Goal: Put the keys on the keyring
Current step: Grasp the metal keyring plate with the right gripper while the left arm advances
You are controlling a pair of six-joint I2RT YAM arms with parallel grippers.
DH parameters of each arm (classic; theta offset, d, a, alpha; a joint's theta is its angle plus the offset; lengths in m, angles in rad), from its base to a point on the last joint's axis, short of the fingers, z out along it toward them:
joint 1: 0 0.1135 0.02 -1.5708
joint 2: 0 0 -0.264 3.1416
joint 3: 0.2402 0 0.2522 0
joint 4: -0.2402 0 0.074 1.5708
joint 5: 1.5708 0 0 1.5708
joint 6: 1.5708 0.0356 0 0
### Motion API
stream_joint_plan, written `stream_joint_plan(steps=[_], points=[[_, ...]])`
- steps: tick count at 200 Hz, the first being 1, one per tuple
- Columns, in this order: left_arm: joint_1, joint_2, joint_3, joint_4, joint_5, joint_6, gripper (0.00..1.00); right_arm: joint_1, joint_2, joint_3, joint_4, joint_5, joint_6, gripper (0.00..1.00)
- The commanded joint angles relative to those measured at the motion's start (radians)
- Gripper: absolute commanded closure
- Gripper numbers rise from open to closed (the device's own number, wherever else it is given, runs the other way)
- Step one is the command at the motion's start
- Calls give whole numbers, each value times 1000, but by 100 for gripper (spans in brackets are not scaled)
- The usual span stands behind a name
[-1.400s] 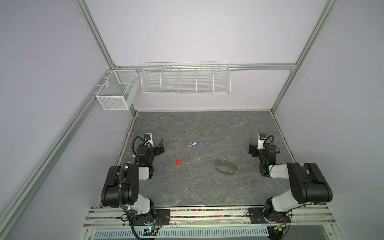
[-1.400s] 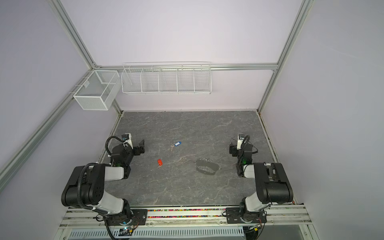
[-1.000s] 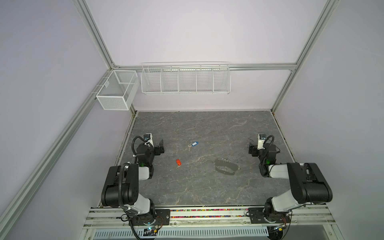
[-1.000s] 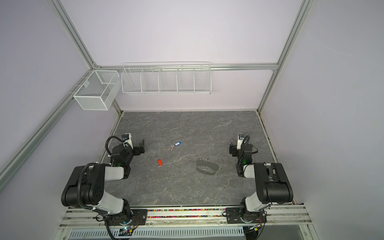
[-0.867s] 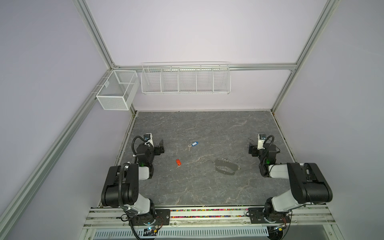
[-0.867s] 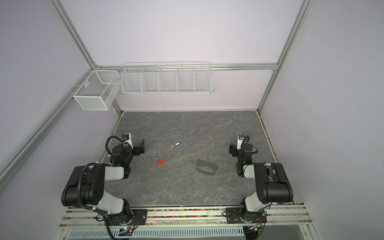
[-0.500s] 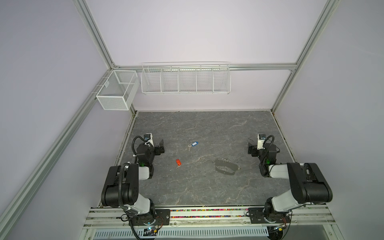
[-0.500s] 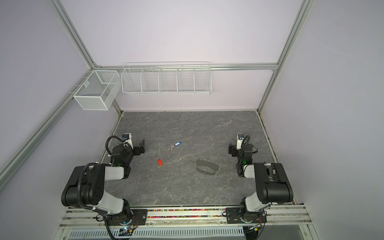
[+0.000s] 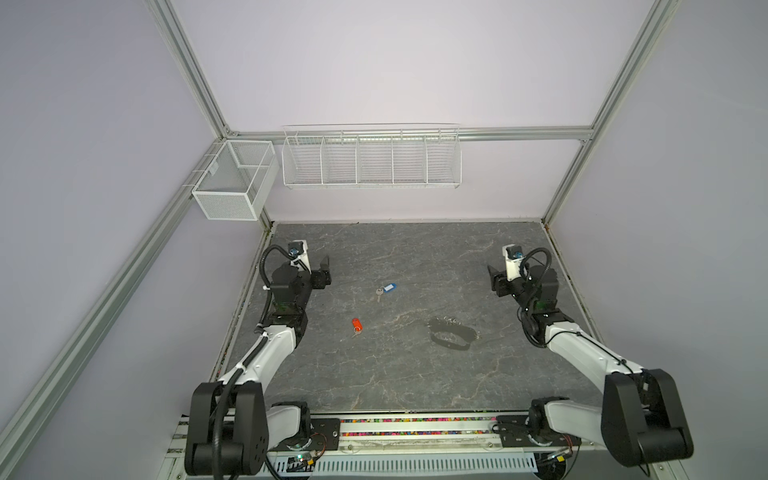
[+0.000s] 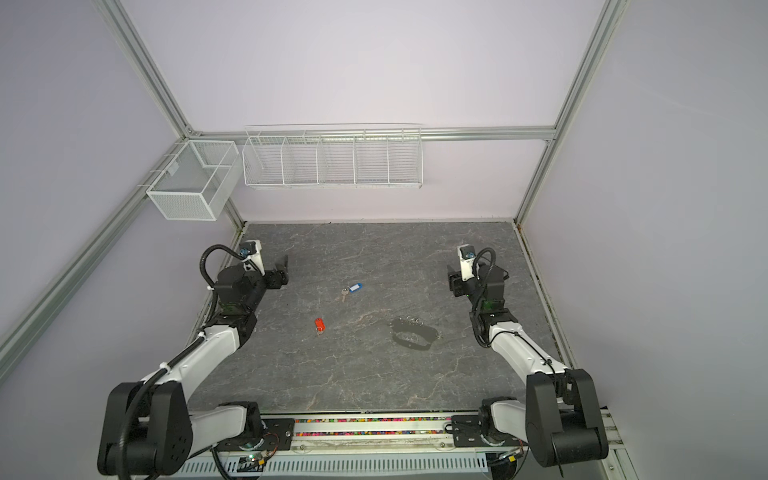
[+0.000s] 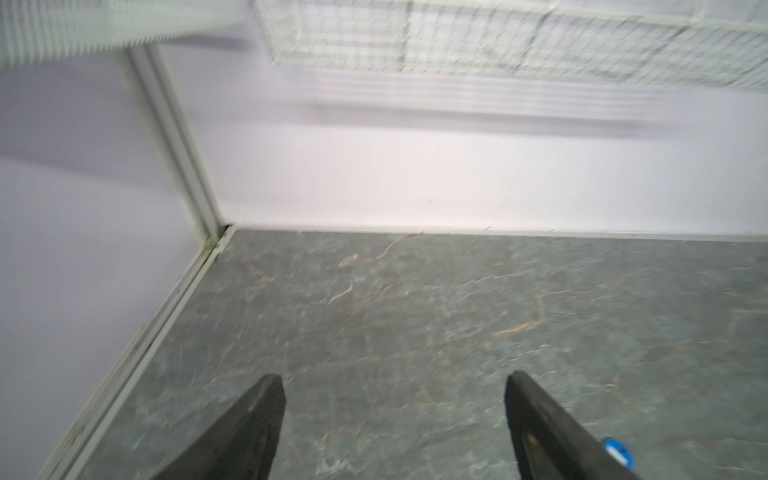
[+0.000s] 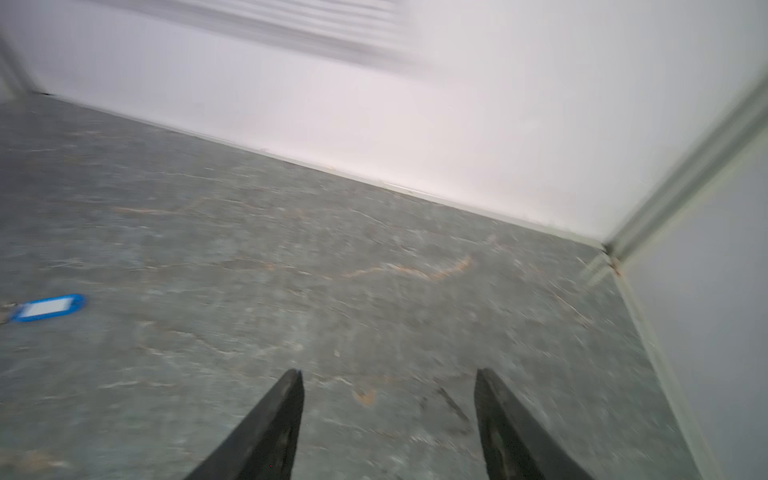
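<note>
Both top views show the keys lying apart on the grey mat. The blue-tagged key (image 9: 388, 288) (image 10: 354, 287) is near the middle, and the orange-red-tagged key (image 9: 356, 324) (image 10: 318, 324) lies nearer and to the left. The dark-grey keyring (image 9: 451, 332) (image 10: 415, 332) lies flat at the right of centre, with small silver rings along its far edge. My left gripper (image 9: 325, 270) (image 11: 390, 376) is open and empty at the mat's left side. My right gripper (image 9: 493, 277) (image 12: 388, 372) is open and empty at the right side. The blue tag (image 12: 48, 307) shows in the right wrist view, and a blue edge (image 11: 618, 451) peeks past a finger in the left wrist view.
A white wire rack (image 9: 371, 158) hangs on the back wall and a white mesh basket (image 9: 235, 180) on the left frame rail. Walls and aluminium posts close in the mat on three sides. A rail with the arm bases (image 9: 415, 428) runs along the front.
My right gripper has shifted slightly toward the middle. The left arm has risen; the keys and the keyring stay where they were.
</note>
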Motion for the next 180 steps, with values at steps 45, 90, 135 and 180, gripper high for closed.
stream_joint_plan(steps=[45, 90, 135, 180], points=[[-221, -93, 42, -428, -12, -165, 22, 353, 71, 146, -601, -138, -574, 38], [-220, -48, 53, -422, 21, -271, 24, 478, 144, 106, -588, -97, -718, 46], [-221, 41, 97, -407, 76, -294, 27, 527, 302, 164, -570, 80, -719, 62], [-220, 53, 114, -419, 68, -256, 28, 540, 378, 193, -511, 107, -712, 69]])
